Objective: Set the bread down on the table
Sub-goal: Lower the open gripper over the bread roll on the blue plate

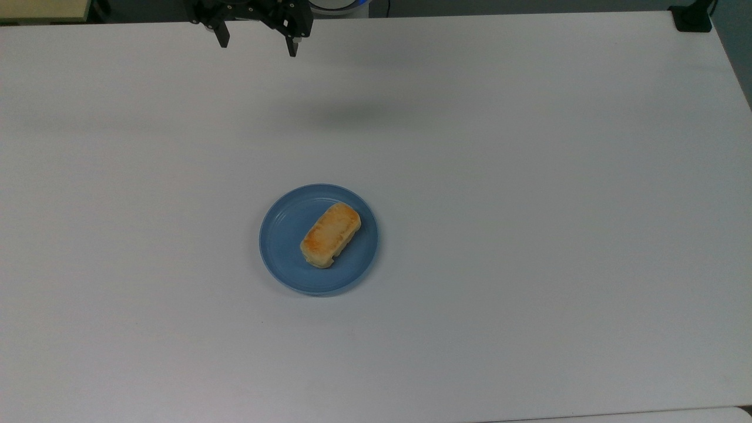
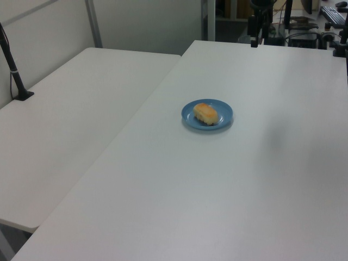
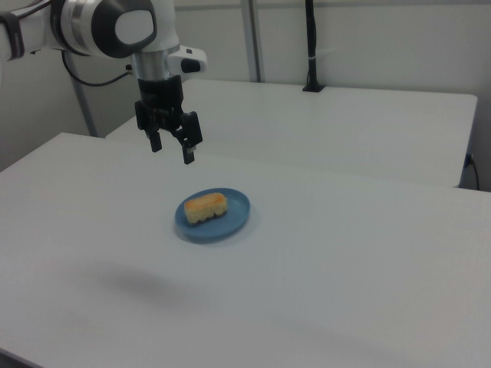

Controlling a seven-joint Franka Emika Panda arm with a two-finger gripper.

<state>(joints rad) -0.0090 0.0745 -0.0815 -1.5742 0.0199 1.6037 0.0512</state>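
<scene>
The bread (image 1: 330, 235), a small oblong bun with a toasted golden top, lies on a round blue plate (image 1: 282, 229) near the middle of the white table (image 1: 529, 235). My gripper (image 1: 257, 48) hangs open and empty high above the table's far edge in the top view, well away from the plate. In the right view the gripper (image 3: 172, 153) hovers above and to the left of the bread (image 3: 205, 207) on the plate (image 3: 238, 215). In the left view the bread (image 2: 206, 113) rests on the plate (image 2: 225, 112), with the gripper (image 2: 256, 39) far behind it.
A second white table (image 2: 81, 109) adjoins on the left view's left, with a black clamped post (image 2: 13, 70) on it. A black clamp (image 1: 692, 17) sits at the top view's upper right corner. Wide bare tabletop surrounds the plate.
</scene>
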